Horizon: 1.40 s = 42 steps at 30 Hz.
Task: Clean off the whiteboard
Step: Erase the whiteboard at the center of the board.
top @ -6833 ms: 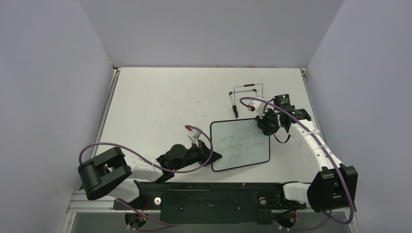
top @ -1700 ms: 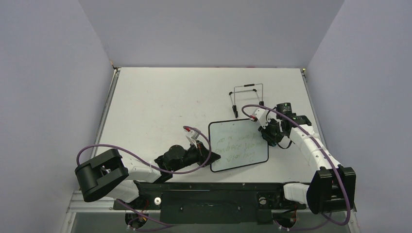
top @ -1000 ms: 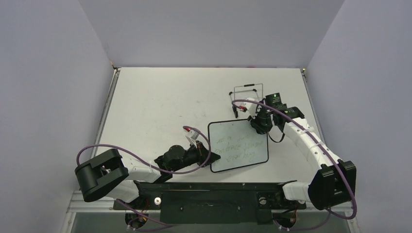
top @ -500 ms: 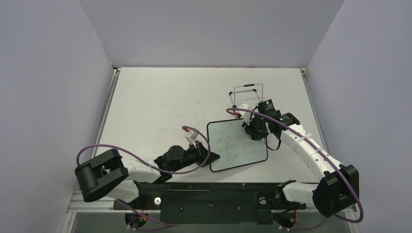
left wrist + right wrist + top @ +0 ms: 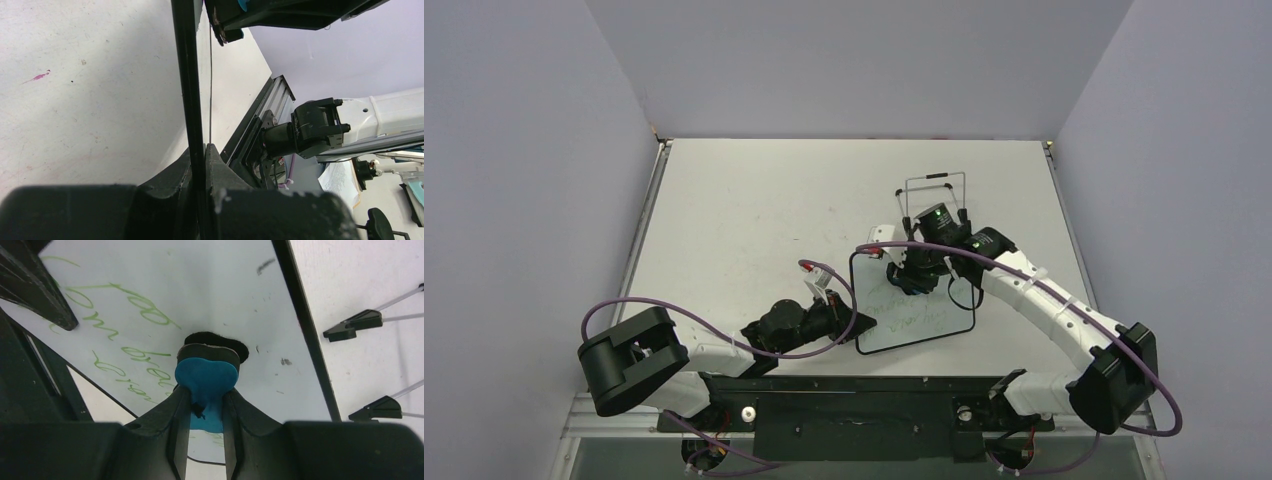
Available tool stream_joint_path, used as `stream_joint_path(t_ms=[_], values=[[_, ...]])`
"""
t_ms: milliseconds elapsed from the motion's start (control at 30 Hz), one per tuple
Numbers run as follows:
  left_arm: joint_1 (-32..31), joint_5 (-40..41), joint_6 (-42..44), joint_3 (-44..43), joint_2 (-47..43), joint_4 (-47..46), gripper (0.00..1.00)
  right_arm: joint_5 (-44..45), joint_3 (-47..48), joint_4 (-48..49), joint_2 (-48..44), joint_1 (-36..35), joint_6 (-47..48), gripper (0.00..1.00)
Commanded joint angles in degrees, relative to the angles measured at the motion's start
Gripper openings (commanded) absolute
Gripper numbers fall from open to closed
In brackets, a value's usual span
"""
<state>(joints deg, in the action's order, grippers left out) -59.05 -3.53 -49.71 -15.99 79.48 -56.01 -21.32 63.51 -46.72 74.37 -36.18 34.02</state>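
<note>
Right wrist view carries the only writing: several lines of green cursive handwriting (image 5: 125,335) run across the whiteboard (image 5: 225,285), too loose and partly hidden to be read as words, with a few small dark smudges on the white near the black frame. No brand or label can be made out on anything. The right gripper (image 5: 206,392) is clamped on a small blue eraser (image 5: 206,376), whose black pad end sits against the board's face just beside the writing. From the top external camera the whiteboard (image 5: 929,325) is held up above the table (image 5: 754,220) in front of the arms, right of centre and turned a little askew, with the right gripper (image 5: 911,278) over its far-left part. The left gripper (image 5: 856,325) is at the board's near-left corner, and the left wrist camera shows that left gripper (image 5: 200,150) pinched together on the thin black frame of the whiteboard (image 5: 186,75), seen edge-on. A wire stand (image 5: 935,177) with black feet (image 5: 357,322) stands just beyond the board. The tabletop is matt white, scuffed, with a small pink mark (image 5: 37,76). Plain pale lavender walls (image 5: 844,60) close it in on three sides.
</note>
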Motion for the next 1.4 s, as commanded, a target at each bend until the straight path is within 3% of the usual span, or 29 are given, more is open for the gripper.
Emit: stream_joint_path(t_ms=[0, 167, 400, 733, 833, 1033, 1200, 1367], values=[[-0.54, -3.29, 3.61, -0.77, -1.53, -5.19, 0.00, 2.85, -3.30, 3.36, -2.31, 4.27, -1.61, 0.00], [-0.54, -3.56, 3.66, -0.76, -1.67, -5.17, 0.00, 8.94, -6.48, 8.22, -2.73, 12.38, -5.34, 0.00], [-0.54, -3.42, 3.78, -0.80, -1.95, -4.85, 0.00, 10.38, -5.85, 9.32, -1.66, 13.06, -6.44, 0.00], [-0.54, -2.97, 3.81, -0.53, -2.24, -4.52, 0.00, 4.50, 3.18, 3.88, 1.00, -3.28, -4.04, 0.00], [-0.54, -2.69, 3.79, -0.18, -2.90, -4.29, 0.00, 2.84, 4.20, 2.75, 2.11, -4.37, -4.04, 0.00], [-0.50, -2.52, 3.65, 0.33, -2.99, -4.74, 0.00, 10.76, 1.01, 5.43, 0.33, -3.37, -3.39, 0.00], [0.02, -3.91, 1.13, 0.97, -0.62, -9.71, 0.00, 5.09, -0.79, 3.50, -3.81, -4.01, 3.90, 0.00], [0.72, -5.35, -0.74, 1.03, 0.72, -12.53, 0.00, 5.38, -1.34, 1.81, -4.57, -7.13, 9.71, 0.00]])
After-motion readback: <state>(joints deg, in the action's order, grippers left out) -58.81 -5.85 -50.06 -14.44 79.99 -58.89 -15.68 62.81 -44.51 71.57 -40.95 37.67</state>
